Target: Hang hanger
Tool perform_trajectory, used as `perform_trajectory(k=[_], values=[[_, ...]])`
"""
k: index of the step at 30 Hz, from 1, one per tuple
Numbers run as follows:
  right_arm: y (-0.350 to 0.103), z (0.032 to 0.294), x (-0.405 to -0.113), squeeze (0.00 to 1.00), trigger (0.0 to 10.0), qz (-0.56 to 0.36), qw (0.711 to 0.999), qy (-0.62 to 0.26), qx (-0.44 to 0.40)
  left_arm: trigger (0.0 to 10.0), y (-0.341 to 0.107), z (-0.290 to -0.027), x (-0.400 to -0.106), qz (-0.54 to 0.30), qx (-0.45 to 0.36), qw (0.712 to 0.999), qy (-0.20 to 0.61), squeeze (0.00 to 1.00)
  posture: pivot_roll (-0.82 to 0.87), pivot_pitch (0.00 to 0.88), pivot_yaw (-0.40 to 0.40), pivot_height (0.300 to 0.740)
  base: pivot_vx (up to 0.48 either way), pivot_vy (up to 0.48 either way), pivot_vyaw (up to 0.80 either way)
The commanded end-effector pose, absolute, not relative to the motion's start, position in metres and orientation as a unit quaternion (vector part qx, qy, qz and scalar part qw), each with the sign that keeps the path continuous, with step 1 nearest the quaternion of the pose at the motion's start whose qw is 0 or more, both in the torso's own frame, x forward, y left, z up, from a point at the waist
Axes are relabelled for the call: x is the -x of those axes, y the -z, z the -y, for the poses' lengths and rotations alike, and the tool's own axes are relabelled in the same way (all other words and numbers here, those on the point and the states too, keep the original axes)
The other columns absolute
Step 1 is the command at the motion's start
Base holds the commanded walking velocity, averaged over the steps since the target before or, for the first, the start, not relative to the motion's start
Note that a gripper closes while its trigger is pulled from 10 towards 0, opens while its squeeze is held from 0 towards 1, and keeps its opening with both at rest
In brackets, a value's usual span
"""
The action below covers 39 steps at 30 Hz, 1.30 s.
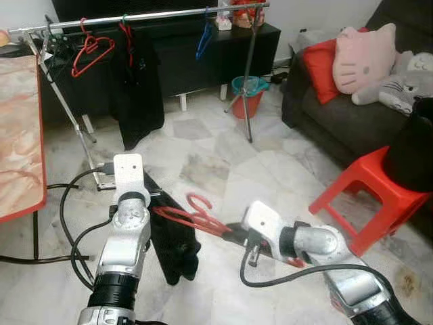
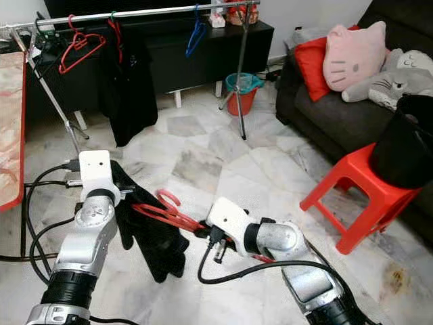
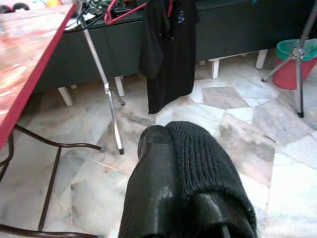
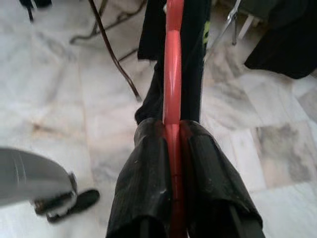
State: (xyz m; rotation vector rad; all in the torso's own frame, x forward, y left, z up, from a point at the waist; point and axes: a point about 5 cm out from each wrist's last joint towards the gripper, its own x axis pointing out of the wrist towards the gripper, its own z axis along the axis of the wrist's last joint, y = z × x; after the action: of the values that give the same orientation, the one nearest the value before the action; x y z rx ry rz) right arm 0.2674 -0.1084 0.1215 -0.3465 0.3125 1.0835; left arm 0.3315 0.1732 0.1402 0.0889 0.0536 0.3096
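Red hanger: held low over the marble floor, between both arms, black garment not draped on it | Right gripper: fingers clamped on hanger bar | Left gripper: fingers closed on the black garment | Clothes rail: well beyond, carrying hangers.

Clothes rail stands at twelve o'clock, sofa at two, stool at three, table at nine.

Glossy red plastic hanger, ribbed matt black cloth, polished marble floor.
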Motion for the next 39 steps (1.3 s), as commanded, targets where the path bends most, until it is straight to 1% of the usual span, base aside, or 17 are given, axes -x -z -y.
perform_trajectory(k=[1,3,4,5,6,7,8,9,10,11,13,17,22,26,29,34,39], values=[[-0.131,0.114,-0.268,0.0,0.0,-0.136,0.838,-0.505,0.155,0.0,-0.148,-0.175,-0.335,-0.014,-0.044,0.986,-0.158,0.0,0.02,0.055,-0.043,0.74,0.0,0.0,0.0],[-0.138,0.118,-0.267,0.0,0.0,-0.124,0.845,-0.501,0.14,0.0,-0.142,-0.18,-0.334,-0.032,-0.055,0.985,-0.16,0.0,0.02,0.054,-0.042,0.74,0.0,0.0,0.0],[-0.141,0.119,-0.267,0.0,0.0,-0.119,0.847,-0.5,0.134,1.4,-0.14,-0.182,-0.334,-0.038,-0.058,0.985,-0.159,0.0,0.02,0.054,-0.042,0.74,0.0,0.0,0.0],[-0.149,0.118,-0.265,0.0,0.0,-0.091,0.848,-0.509,0.115,4.9,-0.133,-0.183,-0.333,-0.056,-0.067,0.985,-0.146,0.0,0.02,0.052,-0.042,0.74,0.0,0.0,0.0],[-0.152,0.118,-0.263,0.0,0.0,-0.081,0.849,-0.513,0.103,9.6,-0.131,-0.185,-0.333,-0.061,-0.067,0.985,-0.144,0.0,0.02,0.052,-0.042,0.74,0.0,0.0,0.0],[-0.155,0.118,-0.26,0.0,0.0,-0.071,0.85,-0.515,0.082,10.0,-0.127,-0.186,-0.332,-0.068,-0.065,0.987,-0.128,0.0,0.02,0.052,-0.042,0.74,0.0,0.0,0.0],[-0.157,0.118,-0.26,0.0,3.3,-0.064,0.852,-0.513,0.078,10.0,-0.127,-0.186,-0.331,-0.069,-0.064,0.988,-0.12,0.0,0.02,0.05,-0.043,0.74,0.0,0.0,0.0],[-0.158,0.118,-0.259,0.0,9.0,-0.055,0.858,-0.506,0.065,10.0,-0.126,-0.187,-0.329,-0.066,-0.062,0.99,-0.112,0.0,0.02,0.049,-0.043,0.74,0.0,0.0,0.0],[-0.158,0.118,-0.259,0.0,9.0,-0.055,0.858,-0.506,0.065,10.0,-0.126,-0.187,-0.329,-0.066,-0.062,0.99,-0.112,0.0,0.02,0.049,-0.043,0.74,0.0,0.0,0.0],[-0.159,0.12,-0.259,0.0,10.0,-0.045,0.876,-0.479,0.038,10.0,-0.125,-0.188,-0.326,-0.066,-0.062,0.991,-0.097,0.0,0.03,0.045,-0.042,0.74,0.0,0.0,0.0],[-0.159,0.122,-0.261,0.0,10.0,-0.037,0.887,-0.46,0.027,10.0,-0.124,-0.19,-0.323,-0.065,-0.065,0.991,-0.096,0.0,0.03,0.043,-0.042,0.74,0.0,0.0,0.0],[-0.144,0.138,-0.273,0.0,10.0,-0.033,0.948,-0.316,-0.016,10.0,-0.121,-0.199,-0.307,-0.049,-0.032,0.995,-0.085,0.0,0.04,0.022,-0.038,0.74,0.0,0.0,0.0],[-0.126,0.155,-0.281,0.0,10.0,-0.031,0.984,-0.168,-0.047,10.0,-0.128,-0.199,-0.296,0.001,-0.017,0.998,-0.062,0.0,0.05,0.0,-0.038,0.74,0.0,0.0,0.0],[-0.106,0.17,-0.281,0.0,10.0,-0.04,0.994,-0.063,-0.082,10.0,-0.128,-0.199,-0.289,0.025,-0.001,0.998,-0.051,0.0,0.07,0.0,-0.033,0.74,0.0,0.0,0.0],[-0.098,0.173,-0.28,0.0,10.0,-0.039,0.995,-0.021,-0.091,10.0,-0.128,-0.197,-0.287,0.033,0.004,0.999,-0.036,0.0,0.08,0.0,-0.026,0.74,0.0,0.0,0.0],[-0.091,0.156,-0.279,0.0,10.0,-0.036,0.996,-0.017,-0.076,10.0,-0.125,-0.193,-0.289,0.041,0.028,0.998,-0.027,0.0,0.08,0.0,-0.009,0.74,0.0,0.0,0.0],[-0.085,0.151,-0.277,0.0,10.0,-0.034,0.997,0.0,-0.064,10.0,-0.122,-0.186,-0.288,0.042,0.04,0.998,-0.016,0.0,0.08,0.0,-0.007,0.74,0.0,0.0,0.0]])
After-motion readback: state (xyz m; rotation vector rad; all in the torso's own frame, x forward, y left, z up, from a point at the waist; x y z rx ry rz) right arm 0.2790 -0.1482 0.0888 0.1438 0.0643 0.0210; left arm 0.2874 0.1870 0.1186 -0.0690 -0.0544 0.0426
